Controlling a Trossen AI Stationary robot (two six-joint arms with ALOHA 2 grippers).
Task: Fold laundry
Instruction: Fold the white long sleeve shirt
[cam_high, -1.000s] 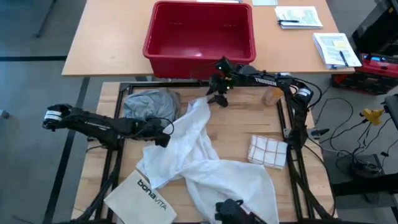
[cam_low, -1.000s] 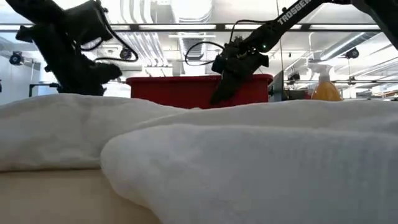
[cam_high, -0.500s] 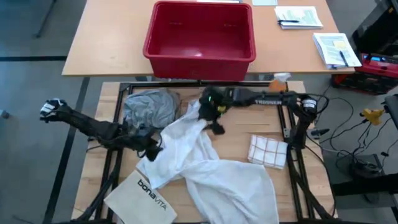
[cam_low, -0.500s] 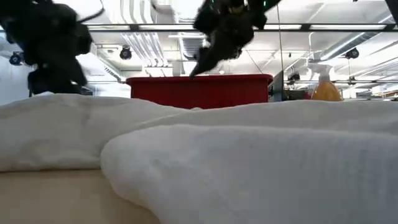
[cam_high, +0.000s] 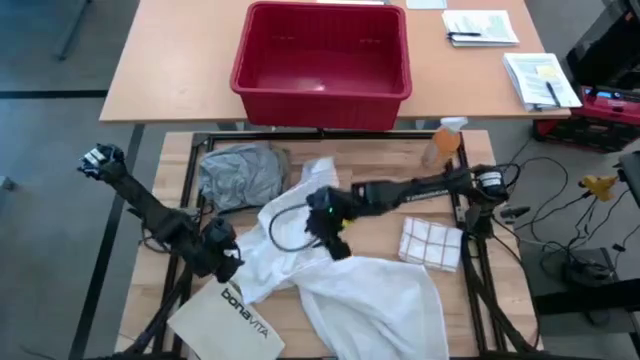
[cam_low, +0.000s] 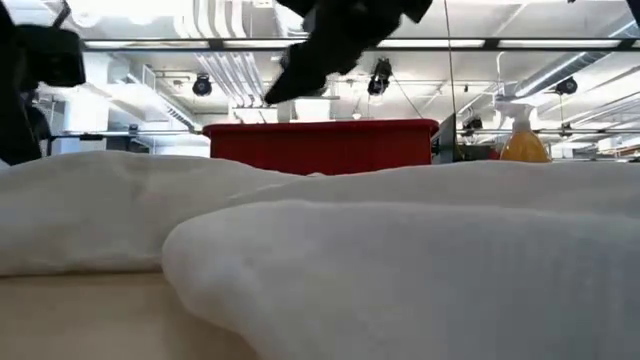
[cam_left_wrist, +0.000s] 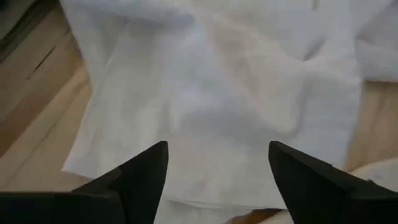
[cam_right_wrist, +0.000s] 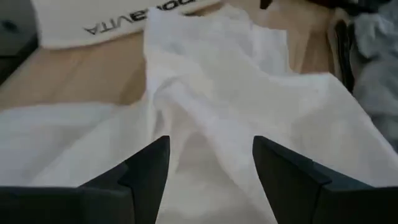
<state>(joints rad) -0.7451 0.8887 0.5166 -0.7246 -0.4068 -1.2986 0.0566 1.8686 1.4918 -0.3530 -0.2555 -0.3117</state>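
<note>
Over the white shirt (cam_high: 330, 275) mid-surface, the right arm has swung in, the left has drawn back to its left edge: right jaws (cam_high: 335, 245) and left jaws (cam_high: 228, 262) hang apart, poised to grasp its cloth.

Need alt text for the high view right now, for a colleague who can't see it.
Both grippers are over a crumpled white shirt: the right gripper at its middle, the left gripper at its left edge. A grey T-shirt lies behind, a red bin on the far table.

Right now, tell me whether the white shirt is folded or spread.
Neither: the white shirt lies crumpled and twisted across the table, with no neat folds.
</note>
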